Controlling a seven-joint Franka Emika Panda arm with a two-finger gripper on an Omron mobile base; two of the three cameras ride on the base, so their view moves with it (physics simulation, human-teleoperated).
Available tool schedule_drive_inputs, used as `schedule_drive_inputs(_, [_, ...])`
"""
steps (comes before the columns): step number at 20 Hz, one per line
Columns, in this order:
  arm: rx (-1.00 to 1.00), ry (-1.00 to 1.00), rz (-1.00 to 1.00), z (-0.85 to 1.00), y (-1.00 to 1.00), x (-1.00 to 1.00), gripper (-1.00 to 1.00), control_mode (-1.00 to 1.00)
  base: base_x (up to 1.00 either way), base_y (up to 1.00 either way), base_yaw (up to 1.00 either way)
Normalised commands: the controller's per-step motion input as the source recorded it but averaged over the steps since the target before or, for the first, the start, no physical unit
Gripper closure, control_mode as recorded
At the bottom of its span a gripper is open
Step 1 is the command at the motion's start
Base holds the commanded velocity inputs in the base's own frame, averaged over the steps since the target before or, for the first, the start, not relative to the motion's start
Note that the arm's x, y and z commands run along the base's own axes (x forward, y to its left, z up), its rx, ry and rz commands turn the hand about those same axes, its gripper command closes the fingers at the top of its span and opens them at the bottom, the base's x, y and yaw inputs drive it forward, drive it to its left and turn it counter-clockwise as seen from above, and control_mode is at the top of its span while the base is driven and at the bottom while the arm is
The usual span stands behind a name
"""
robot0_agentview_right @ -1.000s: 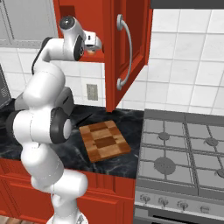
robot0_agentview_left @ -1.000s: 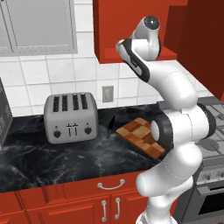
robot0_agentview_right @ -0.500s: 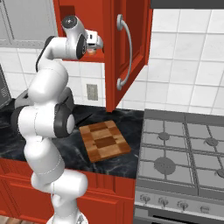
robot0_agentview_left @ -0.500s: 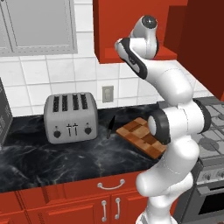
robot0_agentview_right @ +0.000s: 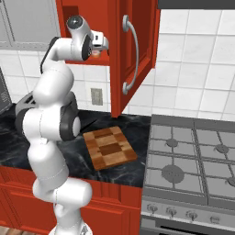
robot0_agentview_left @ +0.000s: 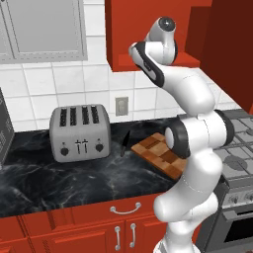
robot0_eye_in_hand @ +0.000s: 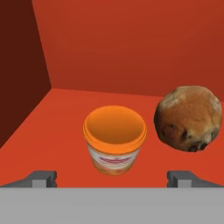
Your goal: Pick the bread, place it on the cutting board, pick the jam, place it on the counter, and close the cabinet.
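Gripper faces orange jam, mottled bread.

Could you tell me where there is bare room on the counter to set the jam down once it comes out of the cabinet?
The counter is bare in front of the toaster, but not between the toaster and the cutting board. The board's top is also bare. It is tighter on the cabinet shelf, where the jam and bread sit close together ahead of the gripper.
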Motion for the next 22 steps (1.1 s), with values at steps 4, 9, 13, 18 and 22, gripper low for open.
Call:
schedule_drive_inputs(4, [0.0,0.0,0.0,0.0,0.0,0.1,-1.0,-1.0,0.0,0.0,0.0])
schedule_drive_inputs(9, [0.0,0.0,0.0,0.0,0.0,0.09,-1.0,-1.0,0.0,0.0,0.0])
schedule_drive_inputs(13, [0.0,0.0,0.0,0.0,0.0,0.1,-1.0,-1.0,0.0,0.0,0.0])
schedule_drive_inputs(18, [0.0,0.0,0.0,-0.02,0.0,0.1,-1.0,-1.0,0.0,0.0,0.0])
schedule_drive_inputs(22, [0.0,0.0,0.0,-0.04,0.0,0.08,-1.0,-1.0,0.0,0.0,0.0])
